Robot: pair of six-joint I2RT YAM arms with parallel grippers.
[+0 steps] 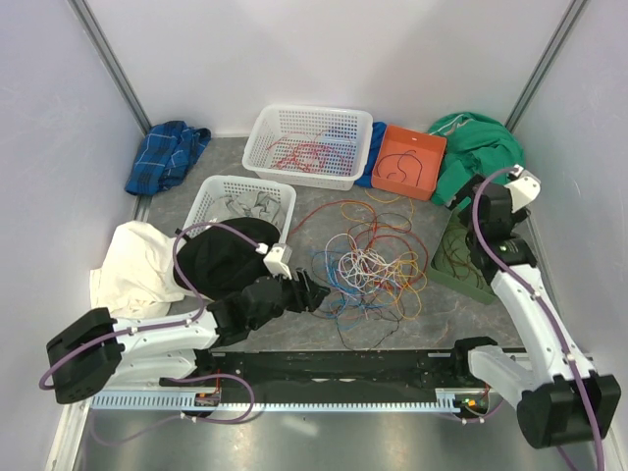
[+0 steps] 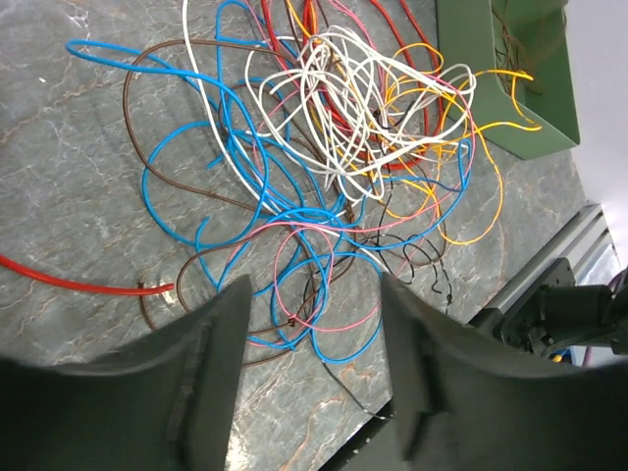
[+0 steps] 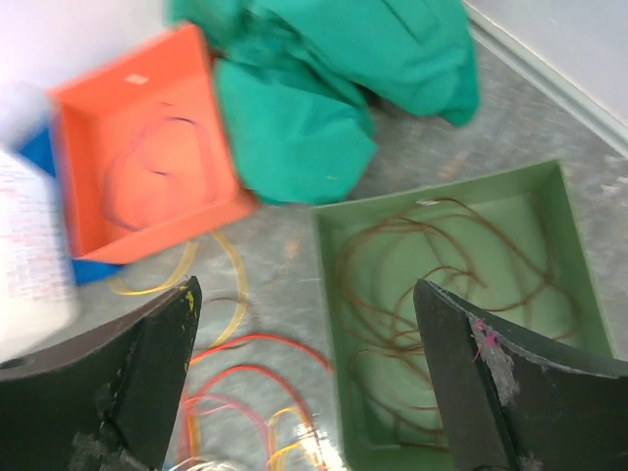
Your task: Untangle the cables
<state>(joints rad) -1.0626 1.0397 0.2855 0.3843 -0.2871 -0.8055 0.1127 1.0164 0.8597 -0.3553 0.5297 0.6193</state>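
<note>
Cables point(image 1: 368, 260) lie in a loose, many-coloured heap at mid-table in the top view. The left gripper point(image 1: 312, 292) sits at the heap's near-left edge, and the right gripper point(image 1: 469, 199) is raised over the green tray point(image 1: 442, 278).

Left wrist view: its jaws stand wide apart, holding nothing — the tangle's near loops lie on the table beneath the gap.

Right wrist view: jaws likewise spread and empty, above the tray of brown strands, with the orange bin point(image 3: 221, 128) beside it.

The step in hand looks like choosing a strand. Next, the left claw must lower and close on one outer loop — not several.
</note>
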